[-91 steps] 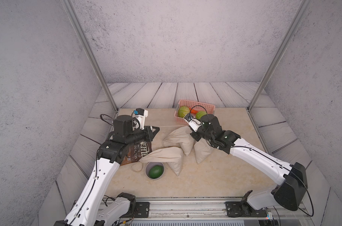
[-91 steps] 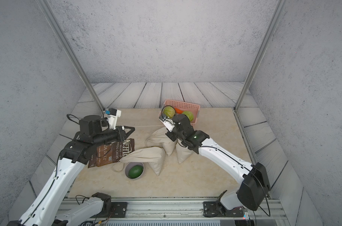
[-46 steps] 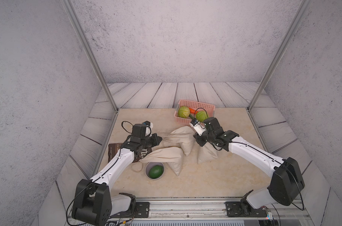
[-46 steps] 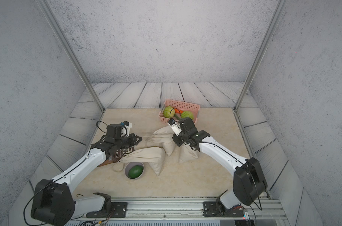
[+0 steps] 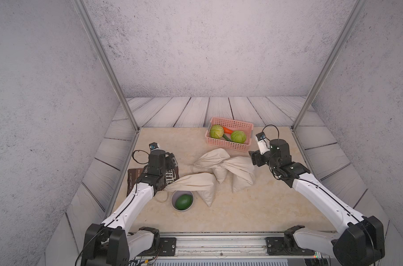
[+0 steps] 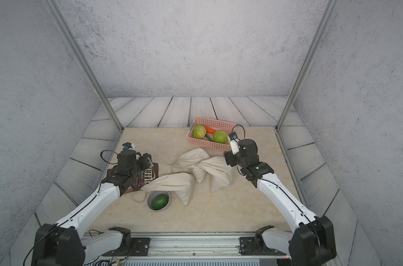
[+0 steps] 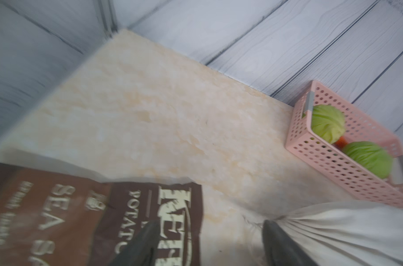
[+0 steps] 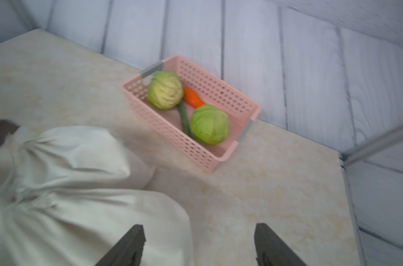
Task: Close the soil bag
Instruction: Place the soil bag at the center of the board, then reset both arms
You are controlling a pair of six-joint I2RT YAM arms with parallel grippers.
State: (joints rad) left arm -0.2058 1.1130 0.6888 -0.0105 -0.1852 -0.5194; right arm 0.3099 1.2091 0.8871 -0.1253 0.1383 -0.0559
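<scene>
Both claws are standing wide, gripping nothing; left claw (image 7: 209,223) is hovering over the chip bag (image 7: 136,218) corner, just left of a gathered neck; right claw (image 8: 199,226) is hanging over the right edge of the right sack (image 5: 242,171); soil bag (image 5: 210,157), which I'm taking as the far cream sack (can't tell which of the three holds soil), is lying mid-bench (image 5: 242,214) between the claws, touching the right sack, near sack (image 5: 193,184) just beside; its neck is looking bunched tight at the left end, so I'm reading the step as release and back-off.

Doing it well: be lifting both claws straight up and clear, fingers off the cloth, so nothing is tugging the neck loose; if a gap is showing, be re-gripping at the neck and drawing it shut.

Sacks are looking soft, matte, woven, slumping, pleated at the necks; chip bag is looking glossy and crinkly; basket (image 5: 232,123) is looking rigid, perforated pink plastic; bench is looking smooth, pale, stone-patterned.
</scene>
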